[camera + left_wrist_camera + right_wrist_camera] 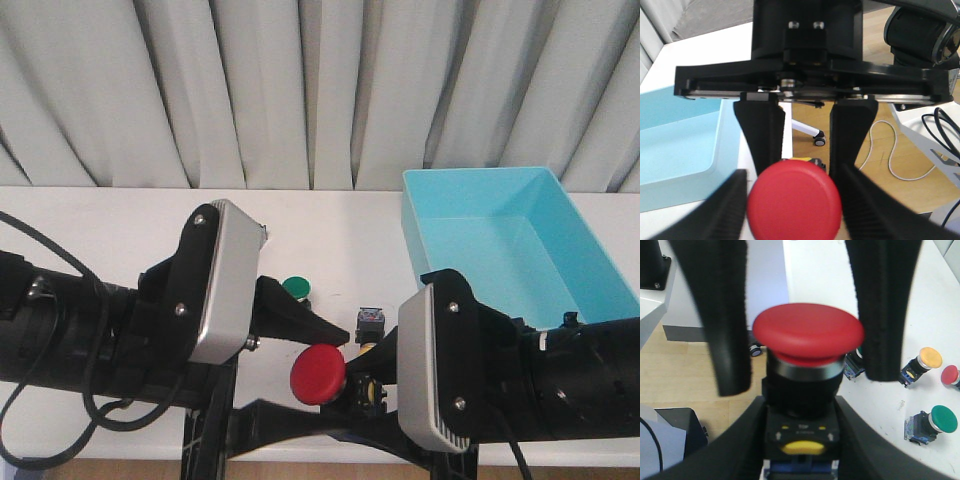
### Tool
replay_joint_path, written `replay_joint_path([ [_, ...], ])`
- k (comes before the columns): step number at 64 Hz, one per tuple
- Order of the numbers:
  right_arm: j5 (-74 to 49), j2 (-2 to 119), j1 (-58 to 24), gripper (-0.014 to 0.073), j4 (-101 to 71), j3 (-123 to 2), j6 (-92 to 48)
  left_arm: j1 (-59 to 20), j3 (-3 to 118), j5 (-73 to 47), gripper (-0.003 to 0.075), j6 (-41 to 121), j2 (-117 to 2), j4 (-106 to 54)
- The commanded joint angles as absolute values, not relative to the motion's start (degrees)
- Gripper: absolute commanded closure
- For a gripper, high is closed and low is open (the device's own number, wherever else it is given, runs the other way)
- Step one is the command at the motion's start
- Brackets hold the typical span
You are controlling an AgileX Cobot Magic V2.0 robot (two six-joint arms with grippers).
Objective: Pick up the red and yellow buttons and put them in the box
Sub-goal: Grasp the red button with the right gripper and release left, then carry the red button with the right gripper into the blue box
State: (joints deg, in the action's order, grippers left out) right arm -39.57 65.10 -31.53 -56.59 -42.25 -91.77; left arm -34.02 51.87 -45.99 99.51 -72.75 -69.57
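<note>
Green button [295, 289] behind, red button [318, 376] between both jaws

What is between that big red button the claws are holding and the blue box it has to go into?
The right gripper itself. The red button hangs near the table's front edge, both claws around it, held by the right claw. The light-blue box sits open-topped, farther back to the right. Only the right arm's own wrist sits toward it.

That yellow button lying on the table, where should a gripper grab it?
Grip the yellow button across its black body, just behind the cap, coming down from above: it lies on its side, and the domed cap would likely slip.
</note>
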Motion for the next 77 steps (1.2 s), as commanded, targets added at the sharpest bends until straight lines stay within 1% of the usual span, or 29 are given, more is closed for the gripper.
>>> replay_joint_path([
  [1,-38.66,64.28,-31.60,0.0377,-58.75,-44.03,-91.34,-34.30,53.38,-46.34,0.0185,99.18,-71.66,-71.94],
  [7,-38.66,64.23,-31.60,0.0377,-56.94,-44.03,-89.40,-34.30,53.38,-45.59,0.0149,98.35,-71.66,-69.61],
  [12,-38.60,64.23,-31.54,0.0377,-53.13,-44.03,-84.32,-34.30,53.38,-43.78,0.0150,96.75,-71.66,-67.19],
  [20,-38.34,64.04,-31.54,0.0375,-41.61,-44.14,-73.35,-34.30,53.38,-40.12,0.0155,92.22,-71.66,-61.61],
  [27,-37.54,63.48,-31.54,0.0373,-27.69,-44.35,-57.79,-34.30,53.38,-37.56,0.0155,87.91,-71.66,-55.33],
  [33,-37.41,63.40,-30.32,0.0373,-12.91,-46.19,-38.42,-34.30,53.38,-36.15,0.0155,84.69,-71.66,-50.89],
  [37,-38.15,63.84,-27.80,0.0373,-3.67,-48.62,-22.24,-34.30,53.38,-35.80,0.0155,83.13,-71.66,-49.20],
  [41,-40.29,64.79,-24.17,0.0372,3.91,-51.29,-10.28,-34.30,53.38,-35.67,0.0155,82.16,-71.66,-48.52],
  [46,-42.63,67.19,-18.59,0.0370,10.02,-54.51,-1.13,-34.30,53.38,-35.67,0.0155,81.94,-71.66,-48.32],
  [50,-43.59,69.79,-14.10,0.0370,10.99,-57.34,2.47,-34.30,53.38,-35.67,0.0155,81.94,-71.66,-48.32],
  [55,-44.19,74.05,-9.04,0.0367,10.25,-60.15,3.10,-34.30,53.38,-35.67,0.0155,81.95,-71.66,-48.27],
  [60,-44.62,78.54,-5.76,0.0365,9.25,-63.27,3.10,-34.30,53.38,-35.67,0.0155,81.95,-71.66,-48.27],
  [67,-45.33,85.59,-3.32,0.0363,8.73,-67.14,3.10,-34.30,53.38,-35.72,0.0155,81.95,-71.66,-48.27],
  [77,-45.51,95.36,-2.92,0.0359,8.77,-72.34,2.83,-34.30,53.38,-35.85,0.0155,81.95,-71.66,-48.27],
])
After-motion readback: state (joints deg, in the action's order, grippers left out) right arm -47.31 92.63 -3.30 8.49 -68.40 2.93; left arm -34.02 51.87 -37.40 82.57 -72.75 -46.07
